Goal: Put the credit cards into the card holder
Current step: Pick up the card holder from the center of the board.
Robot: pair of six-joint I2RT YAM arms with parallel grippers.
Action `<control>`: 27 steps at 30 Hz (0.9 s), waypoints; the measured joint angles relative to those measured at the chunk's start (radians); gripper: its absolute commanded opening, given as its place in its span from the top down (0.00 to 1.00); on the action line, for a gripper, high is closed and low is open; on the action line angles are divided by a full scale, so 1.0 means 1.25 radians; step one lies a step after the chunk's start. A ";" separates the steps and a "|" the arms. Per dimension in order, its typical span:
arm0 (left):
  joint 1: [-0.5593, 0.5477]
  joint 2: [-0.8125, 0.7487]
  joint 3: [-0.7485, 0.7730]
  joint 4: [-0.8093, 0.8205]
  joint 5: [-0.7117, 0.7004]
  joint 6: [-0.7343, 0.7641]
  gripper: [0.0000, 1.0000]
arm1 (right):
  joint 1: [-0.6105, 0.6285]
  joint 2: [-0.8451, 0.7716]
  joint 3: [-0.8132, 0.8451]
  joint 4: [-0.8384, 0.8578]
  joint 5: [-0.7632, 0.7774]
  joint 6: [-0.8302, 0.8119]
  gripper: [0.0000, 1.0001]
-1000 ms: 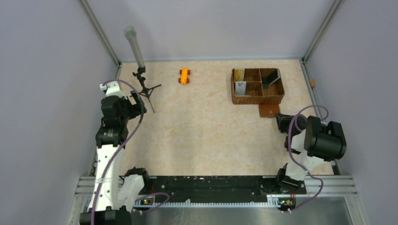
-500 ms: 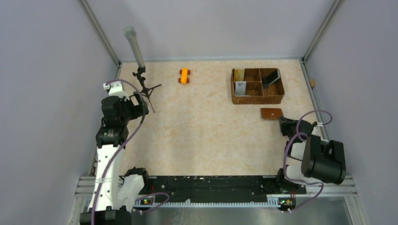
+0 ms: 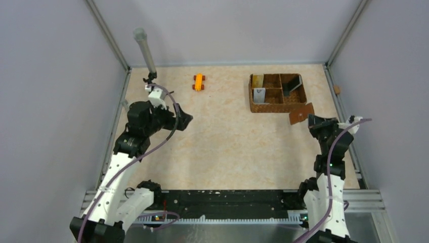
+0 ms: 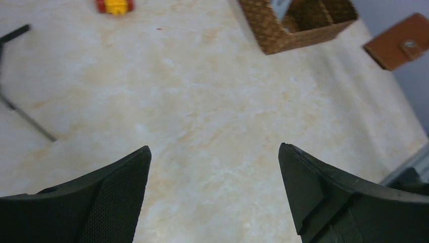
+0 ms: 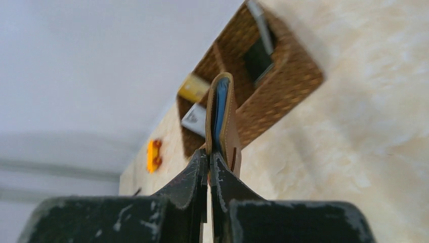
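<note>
Beige marbled tabletop (image 3: 227,144) enclosed by pale lilac walls (image 3: 227,30). Right gripper (image 3: 310,120) clamps the card holder (image 3: 300,114) edge-up beside the woven basket (image 3: 275,108) — credit cards (image 3: 259,94) stand inside it; left gripper (image 3: 186,120) hangs with jaws apart.

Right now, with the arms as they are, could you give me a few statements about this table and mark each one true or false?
1. The right gripper is shut on the brown card holder. True.
2. The left gripper holds a card. False: it is open and holds nothing.
3. A black card sits in the woven basket. True.
4. The orange toy car is inside the basket. False: it stands on the table, left of the basket.
5. The card holder lies flat on the table. False: the right gripper holds it up off the table.
</note>
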 measured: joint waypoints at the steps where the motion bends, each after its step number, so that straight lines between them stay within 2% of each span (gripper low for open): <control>1: -0.015 0.012 0.000 0.019 0.038 -0.015 0.01 | 0.009 0.009 0.014 0.002 -0.026 -0.012 1.00; 6: -0.063 0.088 0.005 0.131 0.216 -0.092 0.01 | 0.152 0.098 0.078 0.067 -0.164 -0.069 1.00; 10: -0.087 0.152 0.028 0.195 0.313 -0.145 0.01 | 0.332 0.211 0.163 0.172 -0.279 -0.104 1.00; 18: -0.106 0.175 0.030 0.327 0.424 -0.221 0.01 | 0.620 0.429 0.369 0.340 -0.463 -0.157 1.00; 20: -0.113 0.179 0.027 0.346 0.445 -0.231 0.06 | 0.664 0.466 0.402 0.359 -0.499 -0.163 1.00; 23: -0.125 0.184 0.017 0.363 0.482 -0.243 0.30 | 0.705 0.504 0.437 0.364 -0.531 -0.175 1.00; 27: -0.133 0.183 0.010 0.378 0.522 -0.253 0.73 | 0.713 0.517 0.443 0.363 -0.542 -0.192 1.00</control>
